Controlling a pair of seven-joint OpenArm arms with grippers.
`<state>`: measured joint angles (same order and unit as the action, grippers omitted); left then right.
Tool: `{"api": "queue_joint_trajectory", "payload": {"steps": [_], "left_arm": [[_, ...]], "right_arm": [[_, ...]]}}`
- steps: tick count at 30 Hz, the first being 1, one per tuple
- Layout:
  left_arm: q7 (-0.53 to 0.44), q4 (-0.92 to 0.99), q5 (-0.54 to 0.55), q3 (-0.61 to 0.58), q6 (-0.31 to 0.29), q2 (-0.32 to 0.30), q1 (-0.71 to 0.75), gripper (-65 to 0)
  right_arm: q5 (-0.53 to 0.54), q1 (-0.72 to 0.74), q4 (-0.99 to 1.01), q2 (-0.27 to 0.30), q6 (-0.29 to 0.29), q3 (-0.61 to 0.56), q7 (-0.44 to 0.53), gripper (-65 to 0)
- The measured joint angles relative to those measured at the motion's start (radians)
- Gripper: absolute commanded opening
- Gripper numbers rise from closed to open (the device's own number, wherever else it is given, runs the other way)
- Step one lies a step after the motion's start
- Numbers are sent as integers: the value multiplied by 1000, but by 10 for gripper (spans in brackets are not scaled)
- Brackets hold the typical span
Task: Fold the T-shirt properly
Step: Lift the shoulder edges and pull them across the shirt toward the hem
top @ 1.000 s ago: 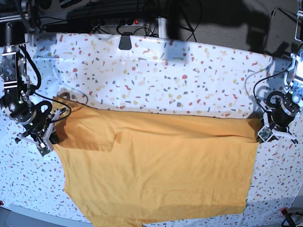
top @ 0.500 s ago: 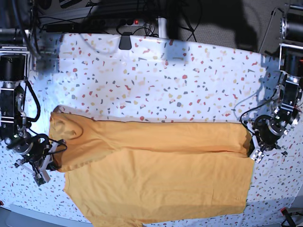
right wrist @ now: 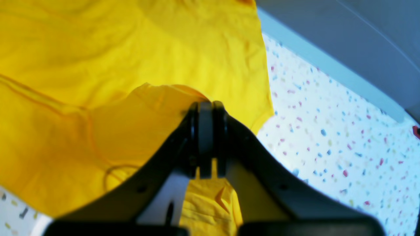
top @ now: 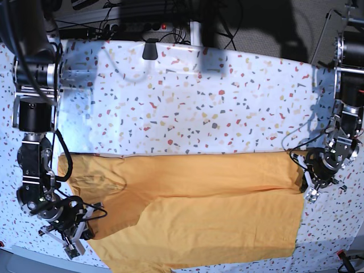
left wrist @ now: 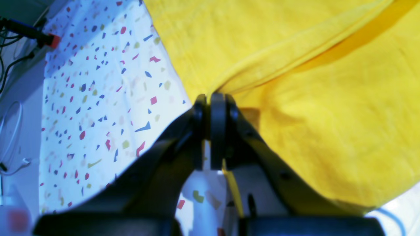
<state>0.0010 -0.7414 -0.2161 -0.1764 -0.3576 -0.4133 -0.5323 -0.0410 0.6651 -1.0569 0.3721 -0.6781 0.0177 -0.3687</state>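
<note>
Here the T-shirt (top: 193, 210) lies across the lower half of the base frame on the terrazzo-patterned table (top: 187, 96), its upper part doubled over so a straight fold edge runs left to right; its bottom edge is partly cut off by the frame.

At the lower left of the base frame the right gripper (top: 77, 227) sits at the cloth's corner, and at the right edge the left gripper (top: 310, 179) sits at the other end of the fold.

The base view does not show the fingers clearly; the wrist views do. In the left wrist view the left gripper (left wrist: 213, 108) has its fingers (left wrist: 218, 131) pressed together with a folded ridge of yellow cloth (left wrist: 295, 65) pinched at their tips. In the right wrist view the right gripper (right wrist: 206, 111) is likewise closed, fingers (right wrist: 205, 137) clamped on a raised peak of the shirt (right wrist: 131, 65).

The right wrist view shows a thin dark curved line (right wrist: 113, 172) on the cloth at lower left, partly hidden behind the gripper body and too blurred to make out as a shape. A black clip-like object (top: 150, 50) sits at the table's top edge, with cables (top: 136, 23) behind.
</note>
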Motion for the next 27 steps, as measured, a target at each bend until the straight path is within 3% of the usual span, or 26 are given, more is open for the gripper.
{"api": "queue_joint_trajectory", "payload": {"steps": [5,10,16,22,27], "left_arm": [[-2,0,0,0,4,1,-2,-650],[-2,0,-71,1,72,1,-3,-650],[-2,0,-78,1,71,1,-1,-650],[-2,0,-78,1,71,1,0,-650],[-2,0,-78,1,71,1,0,-650]], "right_arm": [[-58,-3,11,-27,2,0,4,-650],[-94,0,95,-25,26,0,45,-650],[-99,-3,207,-26,27,0,111,-650],[-206,-3,233,-26,27,0,233,-650],[-230,-1,233,-26,37,0,261,-650]]}}
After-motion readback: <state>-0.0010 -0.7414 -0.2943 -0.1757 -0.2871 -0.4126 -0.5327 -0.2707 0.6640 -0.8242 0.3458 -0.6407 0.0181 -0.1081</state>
